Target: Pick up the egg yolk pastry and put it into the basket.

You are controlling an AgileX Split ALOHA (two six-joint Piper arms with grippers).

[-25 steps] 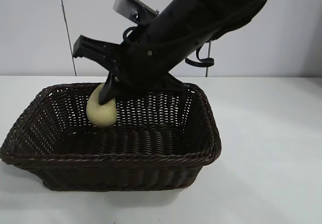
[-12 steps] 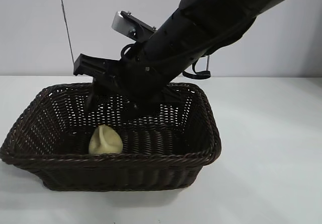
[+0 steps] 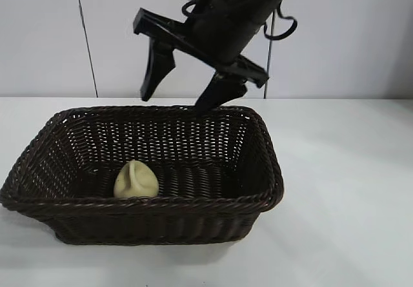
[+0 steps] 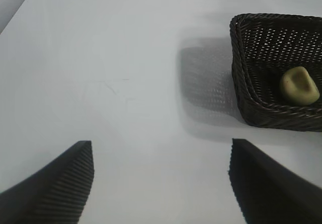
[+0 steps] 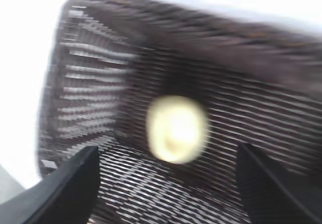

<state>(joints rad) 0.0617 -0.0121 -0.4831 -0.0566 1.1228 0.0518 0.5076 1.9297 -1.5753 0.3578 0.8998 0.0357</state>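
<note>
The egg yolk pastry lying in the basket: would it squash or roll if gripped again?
The egg yolk pastry shows a dent, so it probably deforms under pressure. Its rounded shape might roll, though the basket weave likely checks that.

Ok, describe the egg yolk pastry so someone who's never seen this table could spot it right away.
Find the dark brown wicker basket on the white table. On its floor, near the front wall, lies the egg yolk pastry. It is a small, pale cream-yellow dented lump, the only light thing inside.
</note>
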